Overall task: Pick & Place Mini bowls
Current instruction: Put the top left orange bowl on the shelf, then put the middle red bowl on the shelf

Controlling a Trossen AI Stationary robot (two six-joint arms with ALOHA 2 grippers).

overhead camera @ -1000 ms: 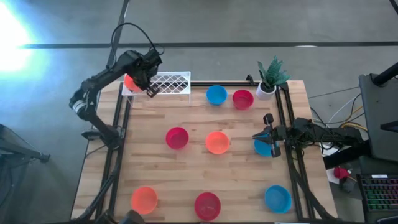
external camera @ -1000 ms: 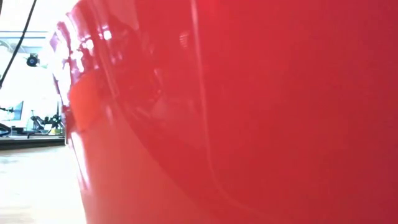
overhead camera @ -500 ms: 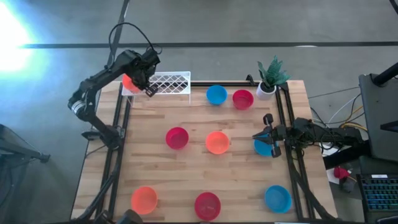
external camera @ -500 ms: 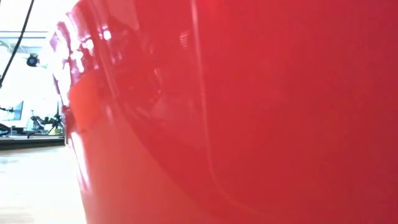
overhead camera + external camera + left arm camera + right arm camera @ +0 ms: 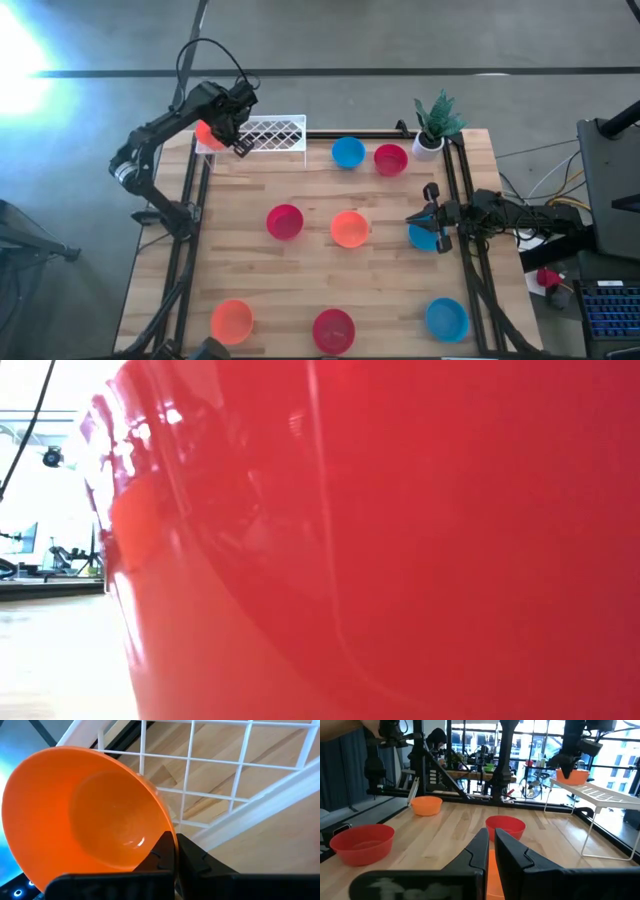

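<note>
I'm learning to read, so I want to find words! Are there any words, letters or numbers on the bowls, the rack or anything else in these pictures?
No readable text in any view.
The mini bowls, like the orange one held in the left pincer at the white wire rack, are plain.
The wooden table and the plant pot carry no label.
The room behind in the right wrist view is too blurred to read anything.

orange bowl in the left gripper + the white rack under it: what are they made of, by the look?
Orange bowl: likely plastic, smooth and semi-glossy; even colour, soft highlight inside, thin rim.
Rack: looks like white-coated metal wire; thin straight rods crossing in a square grid, uniform white. Moulded plastic can't be ruled out.
</note>
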